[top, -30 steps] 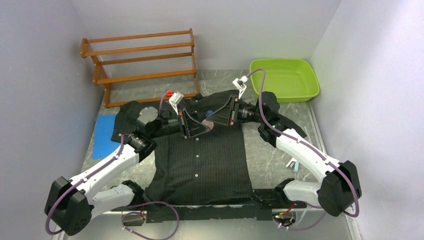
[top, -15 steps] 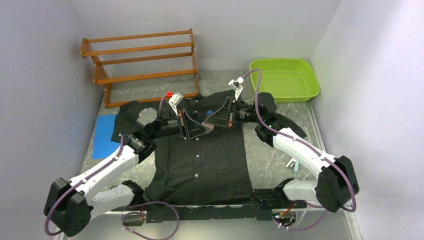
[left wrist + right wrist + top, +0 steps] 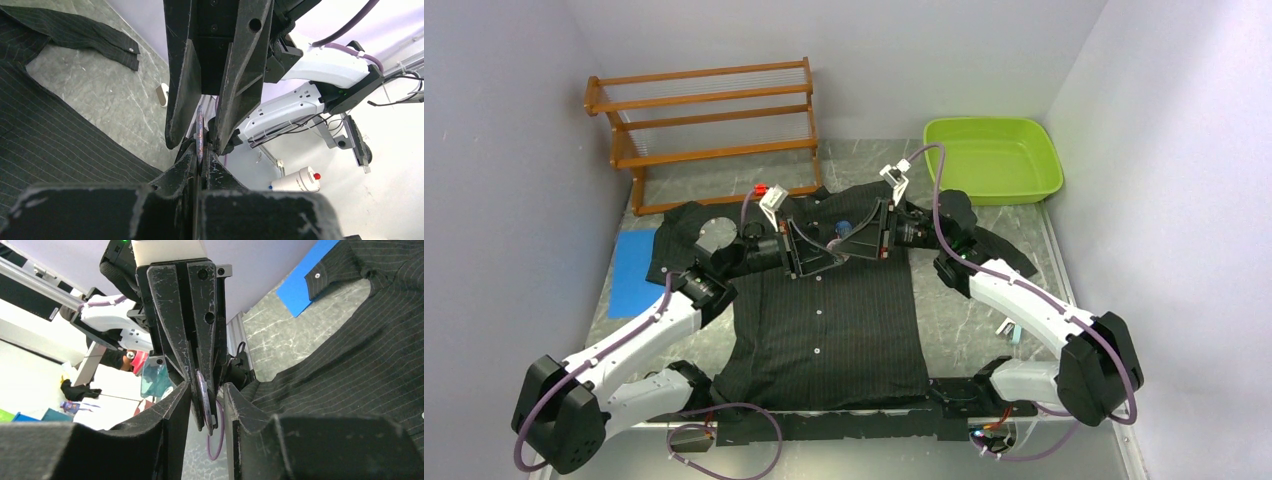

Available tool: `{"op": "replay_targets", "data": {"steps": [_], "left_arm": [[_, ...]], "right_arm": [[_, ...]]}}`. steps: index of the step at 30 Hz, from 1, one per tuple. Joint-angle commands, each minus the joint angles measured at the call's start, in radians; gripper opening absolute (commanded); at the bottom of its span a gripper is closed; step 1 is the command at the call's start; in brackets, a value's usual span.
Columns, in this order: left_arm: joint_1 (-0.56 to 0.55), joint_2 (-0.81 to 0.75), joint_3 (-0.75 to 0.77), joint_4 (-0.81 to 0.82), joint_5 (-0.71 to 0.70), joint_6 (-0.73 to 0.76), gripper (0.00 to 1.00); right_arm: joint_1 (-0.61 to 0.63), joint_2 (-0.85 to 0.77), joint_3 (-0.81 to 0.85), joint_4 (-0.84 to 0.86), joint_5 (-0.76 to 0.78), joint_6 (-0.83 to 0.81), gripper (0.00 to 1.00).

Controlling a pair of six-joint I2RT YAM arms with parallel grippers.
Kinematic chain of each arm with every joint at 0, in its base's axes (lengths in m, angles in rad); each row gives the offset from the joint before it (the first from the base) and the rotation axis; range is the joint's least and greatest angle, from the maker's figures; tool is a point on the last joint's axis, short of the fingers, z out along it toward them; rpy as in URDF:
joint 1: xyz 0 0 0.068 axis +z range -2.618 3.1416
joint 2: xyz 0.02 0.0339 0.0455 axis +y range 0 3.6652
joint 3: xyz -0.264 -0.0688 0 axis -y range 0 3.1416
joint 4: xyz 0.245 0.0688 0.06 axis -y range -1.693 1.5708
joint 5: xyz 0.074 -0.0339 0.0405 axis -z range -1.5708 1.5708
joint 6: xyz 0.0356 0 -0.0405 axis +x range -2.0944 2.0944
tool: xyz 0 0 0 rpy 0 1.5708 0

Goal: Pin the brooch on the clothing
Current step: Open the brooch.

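While the left gripper [image 3: 826, 258] has stayed about where it was, the right gripper [image 3: 846, 243] has shifted only slightly, and the two still meet nose to nose. That looks like a hand-over, or a try at the clasp.

Far left, a flat blue mat [image 3: 631, 270] lies on the gray, stone-look table [image 3: 944, 335]. Next, the left gripper squeezes tight on the brooch [image 3: 202, 399], a thin, round, shiny disc seen from its edge. The right gripper's hard, scratched black fingers [image 3: 172, 405] stand apart, one on each side of the disc (not pinching it, as far as I can see).

The brooch hangs above the shirt [image 3: 824, 330], near the collar, not pinned yet. The shirt is soft black cloth with thin pale stripes, spread flat under both grippers. Far right sits a smooth green tub [image 3: 994, 160].
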Motion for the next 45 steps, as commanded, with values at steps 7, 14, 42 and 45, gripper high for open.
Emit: {"op": "replay_targets", "data": {"steps": [7,14,42,45], "left_arm": [[-0.002,-0.017,0.001,0.021,-0.005,0.007,0.03],[-0.001,-0.021,-0.010,0.030,-0.005,0.005,0.03],[-0.004,-0.009,-0.004,-0.632,-0.483,0.152,0.91],[-0.040,0.108,0.071,-0.797,-0.611,0.197,0.88]], "right_arm": [[0.007,-0.079,-0.015,0.023,0.010,-0.039,0.31],[0.006,-0.115,-0.015,-0.005,0.054,-0.070,0.46],[-0.181,-0.202,-0.094,-0.370,0.238,-0.308,0.00],[-0.185,-0.247,-0.103,-0.451,0.377,-0.363,0.00]]}}
